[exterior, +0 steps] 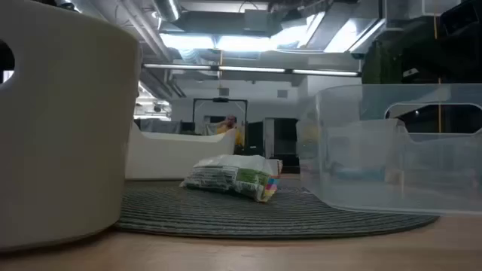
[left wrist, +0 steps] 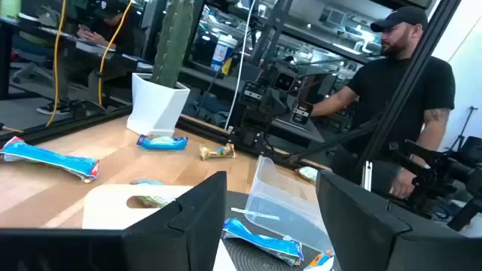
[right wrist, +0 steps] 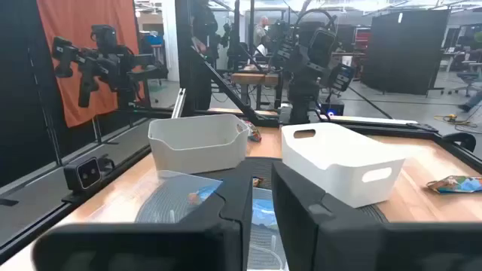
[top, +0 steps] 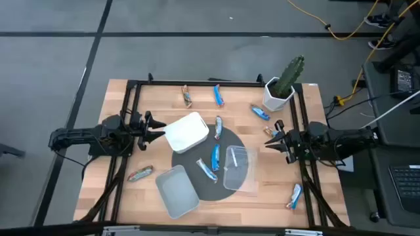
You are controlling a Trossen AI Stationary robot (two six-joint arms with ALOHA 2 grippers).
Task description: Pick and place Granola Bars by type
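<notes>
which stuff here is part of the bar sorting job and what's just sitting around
Job:
granola bars, blue and red-brown, scattered over the table and mat
white tubs
clear tub
left gripper and right gripper, both open, at the table's sides

Just there:
potted cactus
round dark mat
person beyond the table

Both arms are dark, near-black, built of chunky jointed segments. The left gripper [top: 155,127] and the right gripper [top: 274,137] each end in two tapering fingers. Seen close from the wrist views, the fingers [left wrist: 197,218] are broad, matte black slabs with angular, stepped edges [right wrist: 233,218].
</notes>
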